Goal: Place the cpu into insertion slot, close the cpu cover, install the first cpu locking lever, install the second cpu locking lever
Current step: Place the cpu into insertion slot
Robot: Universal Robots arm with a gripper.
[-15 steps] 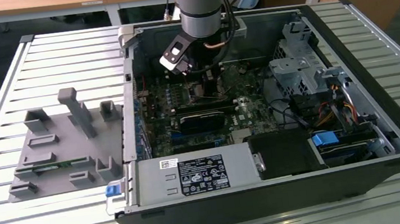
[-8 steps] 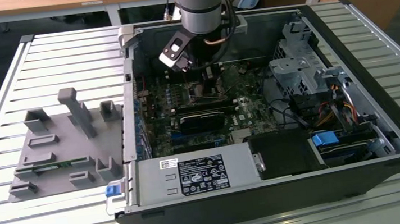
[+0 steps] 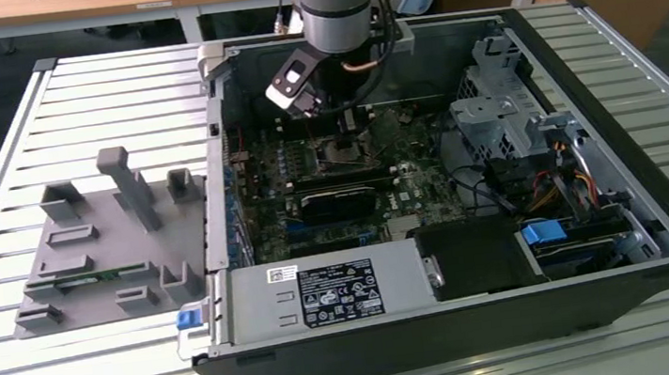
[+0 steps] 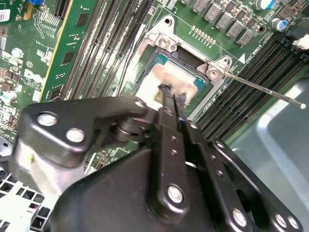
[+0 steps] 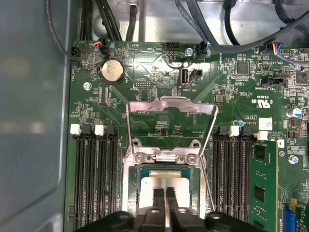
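The cpu [image 5: 166,182], with its silver-grey top, lies flat in the insertion slot [image 5: 129,193] on the green board; its top is also visible in the second wrist view [image 4: 166,76]. The cpu cover [image 5: 169,102], a thin grey metal frame, stands raised open behind the socket. A thin locking lever [image 4: 263,90] sticks out free beside the socket and also appears in the first wrist view [image 5: 207,186]. My gripper [image 5: 165,195] hovers just over the cpu's top with its black fingers [image 4: 170,111] slightly apart, nothing between them. In the exterior view the gripper [image 3: 348,137] reaches down into the open computer case.
Memory slots [image 5: 94,183] flank the socket on both sides. A coin battery [image 5: 112,71] and cables [image 5: 96,21] lie beyond the cover. Inside the case are a drive cage [image 3: 497,122] and a power supply [image 3: 322,298]. A grey fixture tray [image 3: 107,242] sits at the exterior view's left.
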